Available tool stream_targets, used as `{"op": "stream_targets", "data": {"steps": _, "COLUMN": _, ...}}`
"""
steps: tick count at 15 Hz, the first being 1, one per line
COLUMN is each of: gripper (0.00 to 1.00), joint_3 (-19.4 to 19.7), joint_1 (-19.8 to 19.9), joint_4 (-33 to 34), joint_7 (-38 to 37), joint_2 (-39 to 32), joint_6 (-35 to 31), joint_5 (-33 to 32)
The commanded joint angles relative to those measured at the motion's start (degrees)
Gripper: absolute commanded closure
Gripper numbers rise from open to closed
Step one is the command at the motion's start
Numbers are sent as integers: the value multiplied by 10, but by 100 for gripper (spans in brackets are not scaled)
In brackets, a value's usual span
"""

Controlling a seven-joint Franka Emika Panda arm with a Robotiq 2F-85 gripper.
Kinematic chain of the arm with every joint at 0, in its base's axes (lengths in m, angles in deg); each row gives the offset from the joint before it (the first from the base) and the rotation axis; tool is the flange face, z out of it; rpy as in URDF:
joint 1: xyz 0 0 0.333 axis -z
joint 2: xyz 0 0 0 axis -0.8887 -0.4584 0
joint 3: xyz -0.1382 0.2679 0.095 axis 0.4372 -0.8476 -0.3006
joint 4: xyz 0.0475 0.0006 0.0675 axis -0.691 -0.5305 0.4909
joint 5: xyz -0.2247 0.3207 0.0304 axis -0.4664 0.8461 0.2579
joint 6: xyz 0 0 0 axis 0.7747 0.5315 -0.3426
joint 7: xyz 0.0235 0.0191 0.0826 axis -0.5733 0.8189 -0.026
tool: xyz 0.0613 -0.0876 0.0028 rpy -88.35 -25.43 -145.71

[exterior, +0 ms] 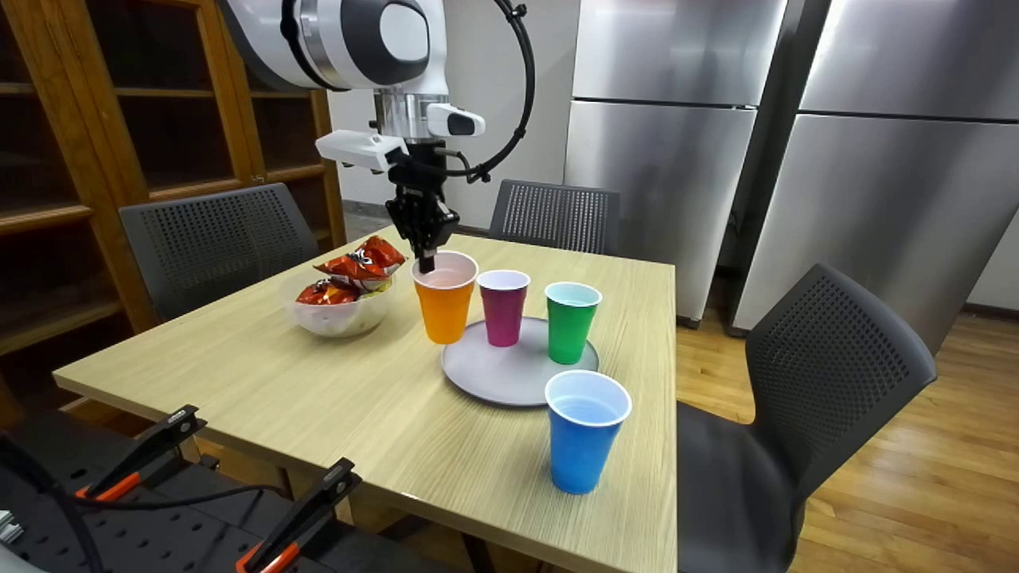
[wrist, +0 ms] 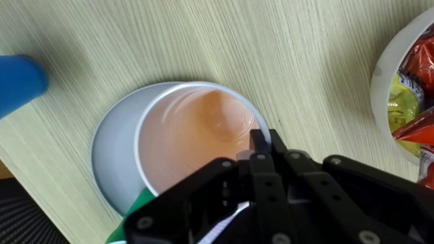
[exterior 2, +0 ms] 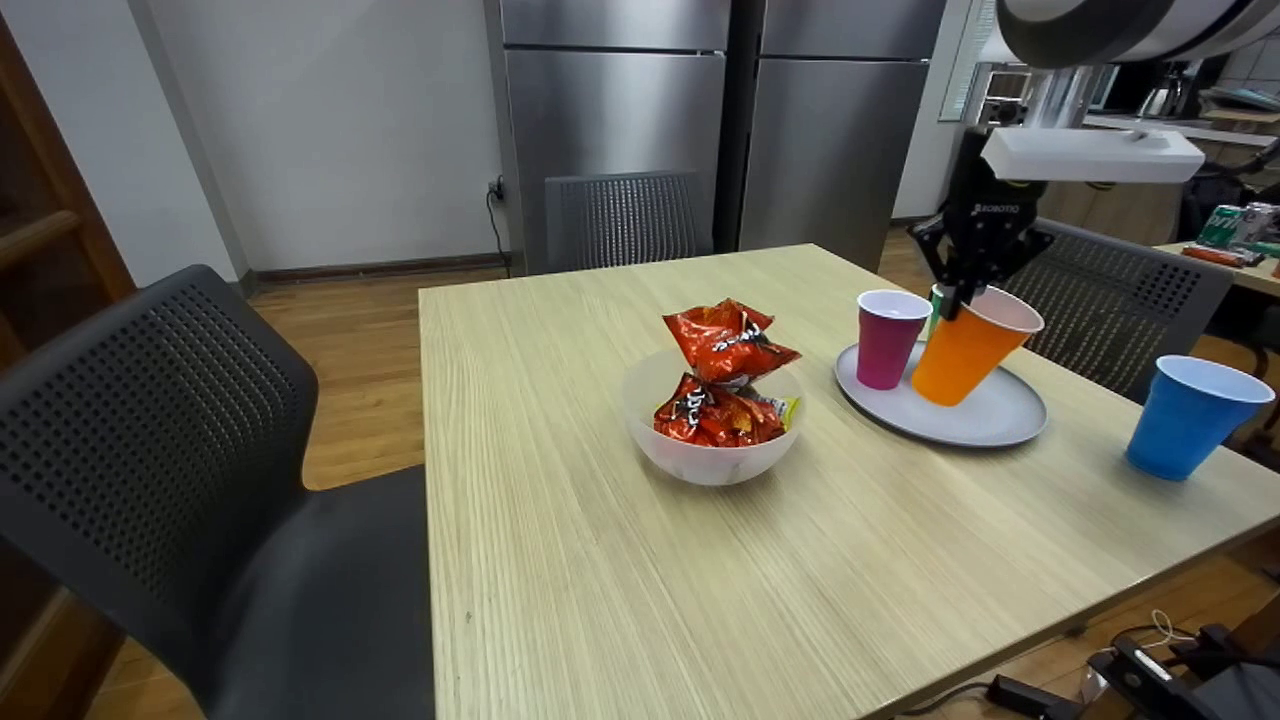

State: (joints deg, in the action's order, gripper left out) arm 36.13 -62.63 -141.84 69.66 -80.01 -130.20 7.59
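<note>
Orange plastic cup (exterior: 444, 312) pinched by its rim
The gripper (wrist: 267, 144) clamps it, jaws nearly together; from here it tilts beside the purple cup (exterior: 503, 312), near the gray plate (exterior: 509, 378).

White arm (exterior: 434, 70), dark grey caps (exterior: 366, 40), silver collar (exterior: 402, 115), black looping cable (exterior: 529, 79). White slab-shaped block (exterior 2: 1090, 157). Black fingers (wrist: 278, 144), round grey screws (wrist: 145, 222). Pale "ROBOTIQ" lettering (exterior 2: 997, 209) on black housing (exterior 2: 985, 232).
</note>
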Motion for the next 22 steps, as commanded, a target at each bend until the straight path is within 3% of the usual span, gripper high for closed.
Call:
{"op": "stream_targets", "data": {"steps": 1, "gripper": 99, "joint_3": -5, "joint_1": 8, "joint_4": 46, "joint_7": 8, "joint_2": -22, "joint_6": 21, "joint_5": 15}}
{"op": "stream_targets", "data": {"steps": 22, "gripper": 99, "joint_3": 24, "joint_1": 13, "joint_4": 141, "joint_7": 0, "joint_2": -132, "joint_6": 51, "joint_5": 9}}
